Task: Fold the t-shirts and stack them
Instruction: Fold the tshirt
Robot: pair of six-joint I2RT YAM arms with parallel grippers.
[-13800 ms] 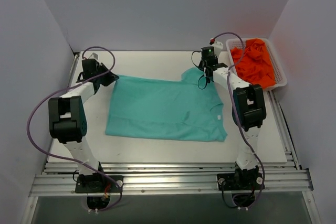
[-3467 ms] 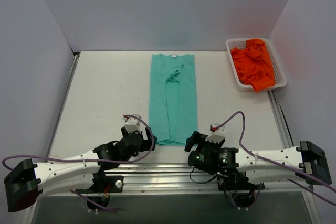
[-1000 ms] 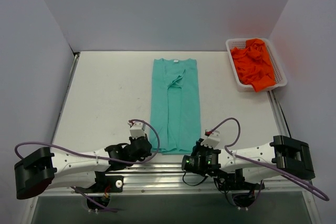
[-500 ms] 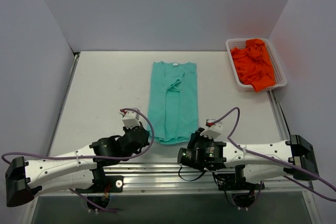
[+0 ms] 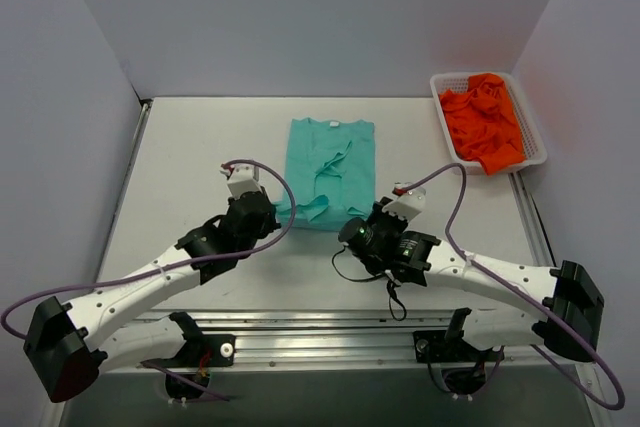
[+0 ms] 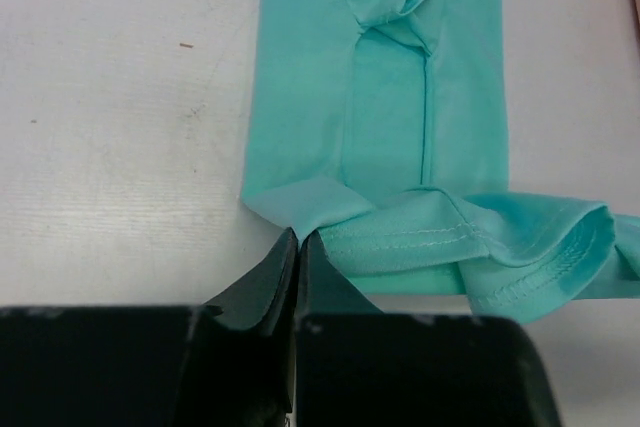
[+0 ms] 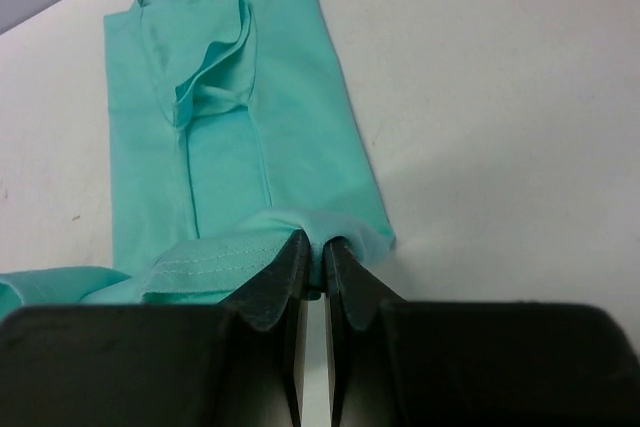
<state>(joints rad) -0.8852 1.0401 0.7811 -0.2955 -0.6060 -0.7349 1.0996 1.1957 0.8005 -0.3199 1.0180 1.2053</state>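
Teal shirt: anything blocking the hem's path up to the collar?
Nothing visible. Left gripper and right gripper are shut on its hem corners; the teal shirt ahead lies bare up to the collar. Orange shirts sit apart in the basket.

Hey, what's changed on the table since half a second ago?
The left gripper and right gripper, still shut on the near hem corners of the teal t-shirt, carried that hem away from their bases, toward the collar. The orange t-shirts stayed in the basket.
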